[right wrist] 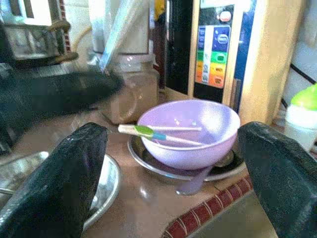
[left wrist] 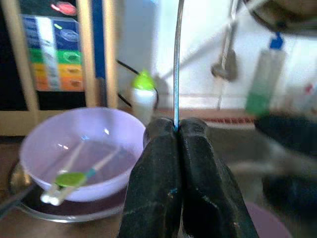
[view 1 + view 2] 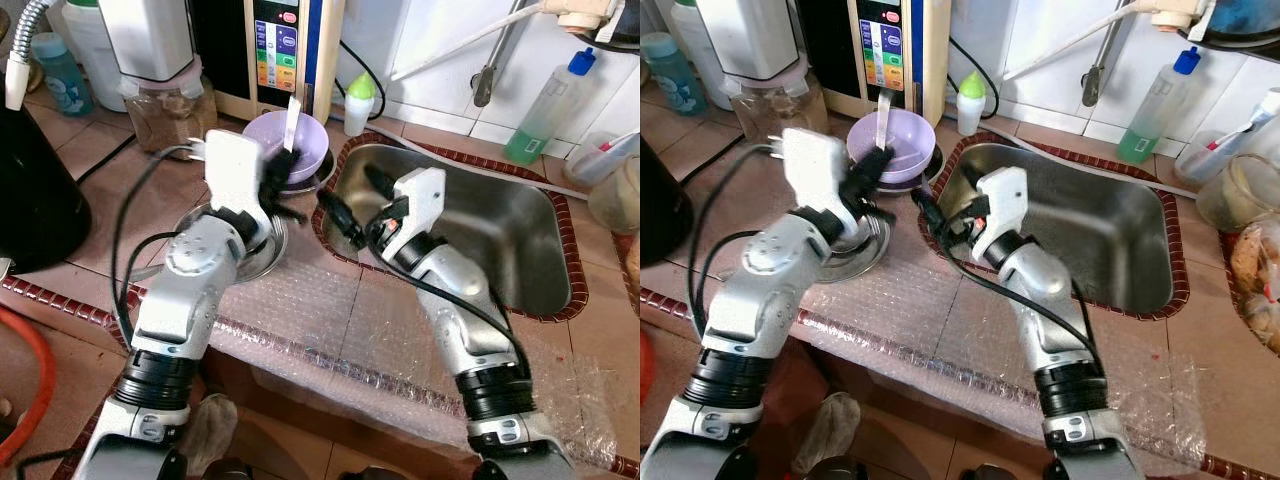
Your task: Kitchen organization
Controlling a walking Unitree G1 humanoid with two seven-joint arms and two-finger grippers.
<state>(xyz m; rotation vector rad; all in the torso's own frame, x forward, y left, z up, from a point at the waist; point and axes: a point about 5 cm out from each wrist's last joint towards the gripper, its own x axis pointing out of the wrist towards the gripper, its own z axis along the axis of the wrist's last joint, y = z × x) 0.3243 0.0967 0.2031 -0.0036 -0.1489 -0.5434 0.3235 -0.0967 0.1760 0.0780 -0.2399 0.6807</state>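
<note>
Left tool [image 3: 283, 160] pinched a thin utensil [image 3: 291, 118] upright just above the purple bowl [image 3: 300, 140]; right tool [image 3: 345, 205] stood wide, right of it.

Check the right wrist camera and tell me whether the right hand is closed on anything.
No: the right hand stands wide open, its two black fingers far apart, with the purple bowl seen between them untouched.

white tiled wall [image 3: 440, 50] | brown tiled counter [image 3: 100, 180] | steel sink [image 3: 520, 240] | bright daylight
</note>
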